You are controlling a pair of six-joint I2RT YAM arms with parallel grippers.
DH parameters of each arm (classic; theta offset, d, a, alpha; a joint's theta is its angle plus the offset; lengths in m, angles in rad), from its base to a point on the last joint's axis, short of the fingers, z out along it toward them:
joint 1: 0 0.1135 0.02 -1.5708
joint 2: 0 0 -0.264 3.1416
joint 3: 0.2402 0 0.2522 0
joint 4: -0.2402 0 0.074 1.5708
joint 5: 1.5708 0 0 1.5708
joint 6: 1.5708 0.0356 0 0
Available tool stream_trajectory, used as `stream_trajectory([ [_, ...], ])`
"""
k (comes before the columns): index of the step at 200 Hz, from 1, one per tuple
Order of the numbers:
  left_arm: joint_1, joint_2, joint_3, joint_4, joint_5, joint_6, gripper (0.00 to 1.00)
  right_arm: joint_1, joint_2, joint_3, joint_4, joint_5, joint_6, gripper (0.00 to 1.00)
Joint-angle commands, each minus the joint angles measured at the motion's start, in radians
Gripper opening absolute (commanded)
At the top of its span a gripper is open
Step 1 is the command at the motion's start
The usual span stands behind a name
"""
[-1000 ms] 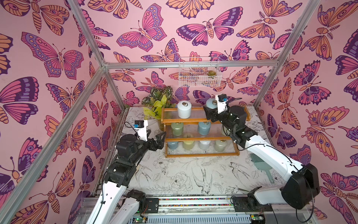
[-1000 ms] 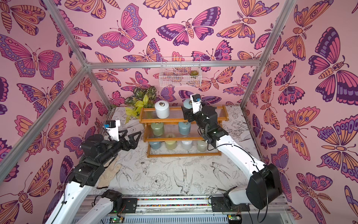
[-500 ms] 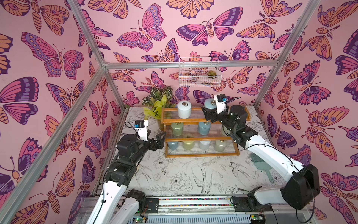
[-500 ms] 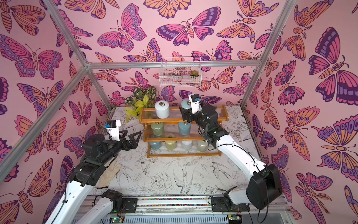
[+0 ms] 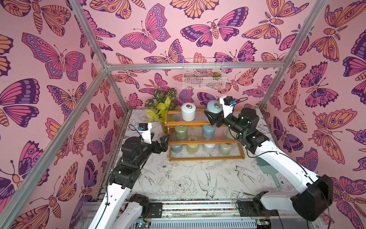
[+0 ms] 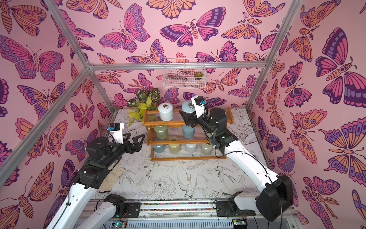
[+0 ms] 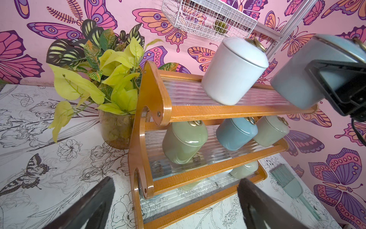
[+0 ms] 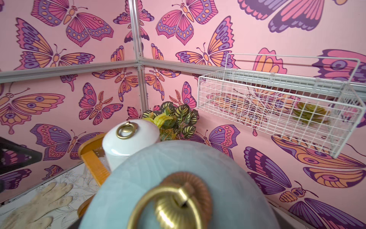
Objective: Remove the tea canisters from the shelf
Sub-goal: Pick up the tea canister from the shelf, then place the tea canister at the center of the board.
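right gripper [image 5: 210, 118] pinches pale blue canister [image 5: 213, 107] by its sides at top tier of shelf [image 5: 188, 123]. white canister [image 5: 188, 112] stands just beside the gripper, other tea canisters [image 5: 208, 131] on tiers below it. left gripper [image 6: 136, 135] spread wide, empty, near shelf end, not touching.

A staged robot test cell: aluminium framing [image 5: 138, 67] and butterfly-print panels [image 5: 158, 29] stand beyond and beside the right claw [image 5: 210, 117], the arms' base rail [image 5: 198, 206] mounted well behind it
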Motion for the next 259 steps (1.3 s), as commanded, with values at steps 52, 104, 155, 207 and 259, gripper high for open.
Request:
stream_trajectory([
  [52,-0.003,-0.070,-0.035,-0.028,-0.034,-0.032,1.00,0.184,-0.164,-0.136,0.101,-0.059,-0.043,0.59],
  [104,-0.003,-0.118,-0.057,-0.081,-0.062,-0.043,1.00,0.336,-0.283,-0.335,0.145,0.017,-0.023,0.59],
  [155,-0.003,-0.151,-0.073,-0.108,-0.082,-0.069,1.00,0.450,-0.242,-0.473,0.279,0.103,-0.025,0.59],
  [207,-0.003,-0.156,-0.092,-0.110,-0.057,-0.107,1.00,0.520,-0.032,-0.561,0.568,0.135,-0.020,0.59],
  [259,-0.003,-0.162,-0.107,-0.125,-0.047,-0.114,1.00,0.576,0.290,-0.586,0.942,0.184,-0.007,0.59],
])
